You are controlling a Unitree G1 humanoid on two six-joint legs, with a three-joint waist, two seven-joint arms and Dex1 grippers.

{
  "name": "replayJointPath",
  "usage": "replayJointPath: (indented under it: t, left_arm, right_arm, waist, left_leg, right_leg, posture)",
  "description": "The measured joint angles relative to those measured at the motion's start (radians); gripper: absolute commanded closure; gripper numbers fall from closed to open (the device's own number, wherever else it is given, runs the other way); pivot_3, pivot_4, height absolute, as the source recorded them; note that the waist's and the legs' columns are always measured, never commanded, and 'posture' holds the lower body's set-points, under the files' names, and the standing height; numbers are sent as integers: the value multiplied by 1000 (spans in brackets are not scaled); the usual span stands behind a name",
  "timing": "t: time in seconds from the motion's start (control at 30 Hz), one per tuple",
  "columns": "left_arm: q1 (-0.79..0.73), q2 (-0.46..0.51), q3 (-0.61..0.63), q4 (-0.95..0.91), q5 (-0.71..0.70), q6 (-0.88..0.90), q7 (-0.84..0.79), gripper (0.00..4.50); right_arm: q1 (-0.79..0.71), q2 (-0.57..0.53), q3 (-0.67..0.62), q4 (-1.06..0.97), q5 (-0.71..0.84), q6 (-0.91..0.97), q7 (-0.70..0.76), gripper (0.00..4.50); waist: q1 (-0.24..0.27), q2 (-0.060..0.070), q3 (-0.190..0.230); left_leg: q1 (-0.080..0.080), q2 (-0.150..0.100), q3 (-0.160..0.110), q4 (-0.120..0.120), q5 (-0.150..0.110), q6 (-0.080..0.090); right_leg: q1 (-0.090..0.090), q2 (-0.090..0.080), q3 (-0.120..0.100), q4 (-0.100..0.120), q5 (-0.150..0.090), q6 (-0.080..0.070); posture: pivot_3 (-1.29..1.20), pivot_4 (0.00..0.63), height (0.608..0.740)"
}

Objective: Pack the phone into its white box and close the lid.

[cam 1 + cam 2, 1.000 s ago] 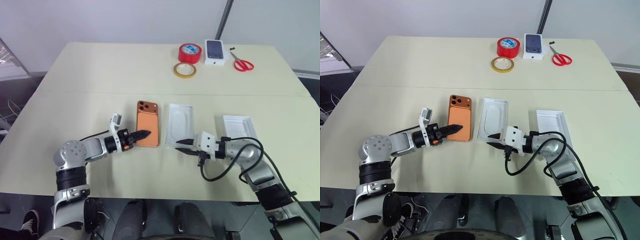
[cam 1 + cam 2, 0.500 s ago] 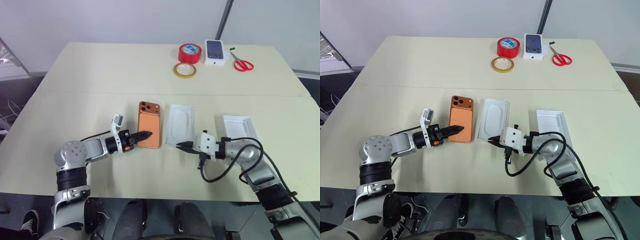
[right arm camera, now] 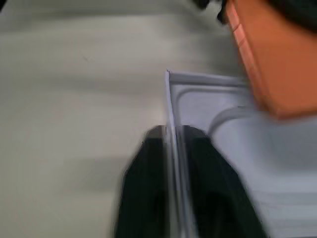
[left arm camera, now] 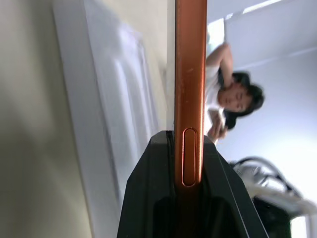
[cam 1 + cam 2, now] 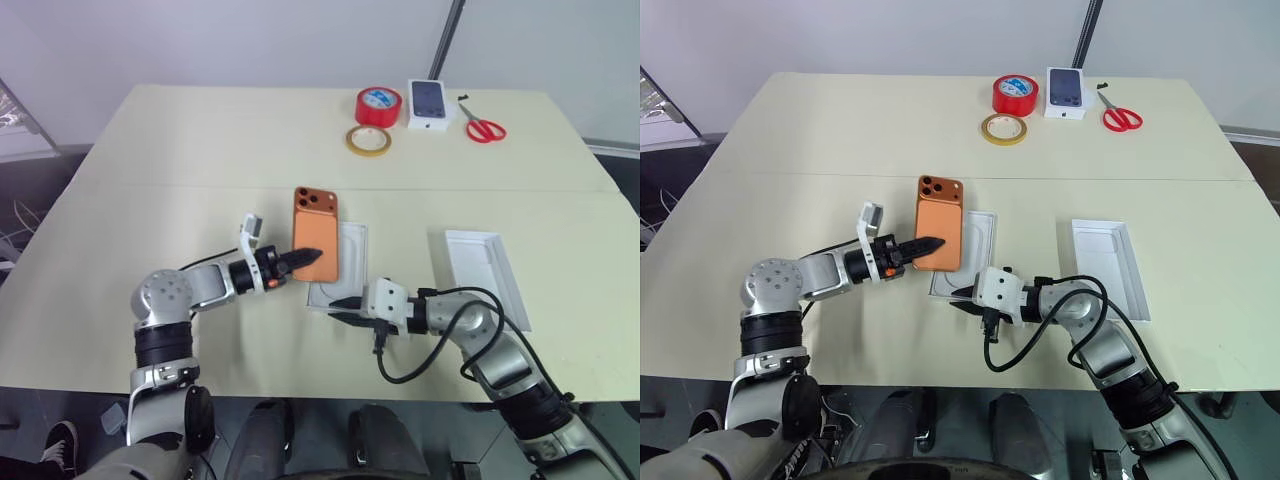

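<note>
So right gripper [image 5: 962, 297] sits nearest, its fingers straddling the near rim of the white box [image 5: 352, 262]; whether it's actually pinching, can't tell. Just past it, left gripper [image 5: 305, 257] clamps the phone [image 5: 316, 234] by its side edge, phone held partly over the box. Phone looks rigid, smooth, likely slippery, so edge grip is right. Box looks like light card that slides easily; brace it. Lid [image 5: 486, 270] lies well off beyond the right wrist.
</note>
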Motion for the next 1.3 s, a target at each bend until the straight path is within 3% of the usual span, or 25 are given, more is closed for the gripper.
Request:
replayJointPath:
  t: [0.1, 0.17, 0.3, 0.43, 0.5, 0.53, 0.7, 1.0, 1.2, 1.3]
  left_arm:
    - [11, 15, -34, -8, 0, -11, -34, 4500]
    - [9, 26, -50, -15, 0, -25, -48, 4500]
    - [14, 13, -85, -13, 4, -23, -53, 4500]
    - [18, -8, -109, 4, 14, -24, -52, 4500]
    - [18, -19, -110, 9, 14, -19, -52, 3483]
    - [18, -23, -111, 9, 17, -20, -52, 3200]
    - [9, -7, -168, -50, 19, -37, -76, 662]
    - [-16, 99, -183, -126, 22, -3, -67, 662]
    - [-1, 196, -284, -230, 78, -60, -106, 662]
    - [1, 180, -291, -228, 114, -120, -84, 1528]
  right_arm:
    - [15, -14, -5, -27, 43, 30, 30, 907]
    - [27, -29, -25, -52, 85, 56, 41, 907]
    - [52, -138, -202, -158, 223, 136, 68, 907]
    - [58, -184, -267, -128, 239, 129, 73, 907]
    - [54, -190, -270, -69, 218, 99, 66, 847]
    - [49, -189, -270, -51, 211, 92, 58, 847]
    - [6, -178, -270, -18, 190, 45, 34, 847]
    - [-21, -170, -266, 78, 159, -13, 29, 847]
    - [-30, -142, -243, 118, 124, -20, 4, 847]
    - [-53, -118, -243, 147, 119, -11, -23, 1774]
  waist:
    - [0, 0, 0]
    - [1, 0, 0]
    - [14, 0, 0]
    - [18, 0, 0]
    - [18, 0, 0]
    - [18, 0, 0]
    - [19, 0, 0]
    - [10, 0, 0]
    - [6, 0, 0]
    - [5, 1, 0]
  left_leg:
    - [0, 0, 0, 0, -1, 1]
    - [0, 0, 0, 0, -2, 3]
    - [0, 0, 0, 3, -4, 6]
    - [0, 0, 0, 3, -4, 6]
    - [0, 0, 0, 3, -4, 6]
    - [0, 0, 0, 3, -4, 6]
    - [1, 0, 0, 3, -4, 6]
    - [1, 1, 0, 3, -4, 6]
    - [1, 1, 0, 3, -3, 6]
    - [1, 1, 0, 3, -3, 6]
  right_leg:
    - [0, 0, 0, 0, 0, 0]
    - [0, 0, 0, 0, 0, 0]
    - [2, -1, 0, -1, 0, 0]
    - [2, -1, 0, -1, 0, 0]
    - [2, -1, 0, -1, 0, 0]
    - [2, -1, 0, -1, 0, 0]
    - [4, -1, 0, -1, 0, 0]
    - [4, 0, 0, -1, 0, 0]
    - [5, 0, 0, -2, 0, 0]
    - [4, 0, 0, -1, 0, 0]
  posture:
    - [0, 150, 740]
    - [0, 150, 740]
    - [0, 150, 740]
    - [0, 150, 740]
    - [0, 150, 740]
    - [0, 150, 740]
    - [0, 150, 740]
    - [0, 150, 740]
    - [0, 150, 740]
    - [0, 150, 740]
